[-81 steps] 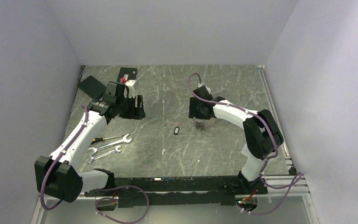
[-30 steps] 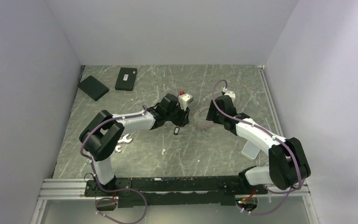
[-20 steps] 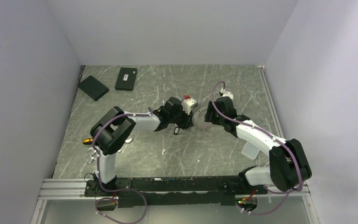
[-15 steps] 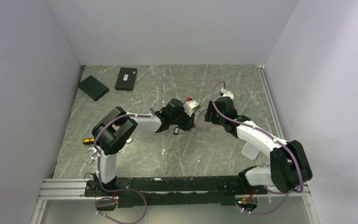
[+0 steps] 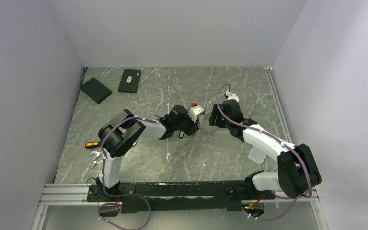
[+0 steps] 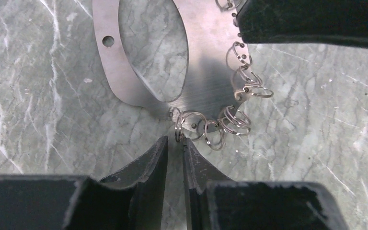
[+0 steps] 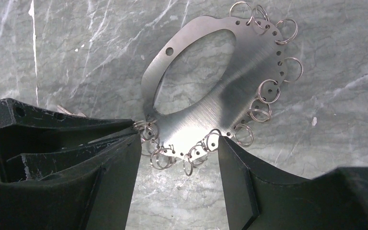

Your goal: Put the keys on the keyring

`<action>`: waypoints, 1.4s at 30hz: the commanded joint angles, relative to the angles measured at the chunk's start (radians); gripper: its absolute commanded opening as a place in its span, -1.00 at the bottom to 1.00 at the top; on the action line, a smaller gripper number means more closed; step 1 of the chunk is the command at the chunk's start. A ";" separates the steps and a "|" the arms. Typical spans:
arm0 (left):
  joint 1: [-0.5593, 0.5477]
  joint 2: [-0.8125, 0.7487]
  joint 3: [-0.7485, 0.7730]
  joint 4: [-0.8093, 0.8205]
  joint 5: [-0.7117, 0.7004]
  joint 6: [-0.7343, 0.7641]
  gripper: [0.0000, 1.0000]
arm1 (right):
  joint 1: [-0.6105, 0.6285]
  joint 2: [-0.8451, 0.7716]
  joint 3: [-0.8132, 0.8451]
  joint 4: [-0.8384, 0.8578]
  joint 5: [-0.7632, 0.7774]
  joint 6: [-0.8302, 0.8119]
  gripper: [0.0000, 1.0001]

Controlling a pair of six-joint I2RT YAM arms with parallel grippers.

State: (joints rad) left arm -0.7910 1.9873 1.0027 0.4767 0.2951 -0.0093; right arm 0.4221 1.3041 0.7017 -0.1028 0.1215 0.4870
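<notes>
The keyring (image 7: 230, 91) is a flat silver plate with an oval hole, its rim fringed with several small wire rings; it lies mid-table (image 5: 205, 125). My right gripper (image 7: 178, 141) is part open across the plate's near end, one finger on the rim, the other against the rings. My left gripper (image 6: 175, 140) points at the plate's corner from the other side, jaws a narrow slit apart. One small ring (image 6: 178, 133) stands edge-on right at its tips, and a gap still shows. The keys are out of view. From above, both grippers (image 5: 195, 125) (image 5: 212, 122) meet at the plate.
A small dark tag-shaped item (image 5: 181, 134) lies just left of the plate. Two black boxes (image 5: 96, 89) (image 5: 130, 80) sit at the back left. Wrenches (image 5: 95, 158) and an orange-handled tool (image 5: 91, 144) lie near the left arm. A pale tray (image 5: 256, 154) sits under the right arm.
The left arm has swung from the back left to the plate and edged closer, its jaws narrowing. The right gripper has stayed at the plate.
</notes>
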 commanded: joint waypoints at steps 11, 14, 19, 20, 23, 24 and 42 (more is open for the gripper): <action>-0.005 0.036 -0.006 0.099 -0.036 0.057 -0.54 | 0.022 -0.022 -0.008 0.060 -0.017 -0.028 0.28; -0.005 0.021 -0.012 0.097 -0.043 0.077 -0.54 | 0.026 -0.025 -0.011 0.063 -0.015 -0.031 0.29; -0.004 0.050 -0.007 0.119 -0.006 0.069 -0.58 | 0.032 -0.029 -0.009 0.060 0.002 -0.029 0.29; -0.004 0.054 -0.008 0.132 -0.003 0.064 -0.59 | 0.032 -0.030 -0.008 0.057 0.007 -0.028 0.29; -0.005 0.062 -0.015 0.156 0.007 0.052 -0.59 | 0.032 -0.032 -0.012 0.057 0.006 -0.028 0.29; -0.005 0.061 -0.014 0.157 0.011 0.051 -0.59 | 0.032 -0.032 -0.013 0.057 0.005 -0.030 0.29; -0.006 0.077 -0.023 0.165 0.065 0.059 -1.00 | 0.040 -0.037 -0.013 0.064 -0.001 -0.035 0.29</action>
State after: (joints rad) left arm -0.7910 2.0415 0.9859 0.6258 0.3355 0.0422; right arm 0.4553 1.2938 0.6922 -0.0803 0.1135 0.4637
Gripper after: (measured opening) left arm 0.079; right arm 0.644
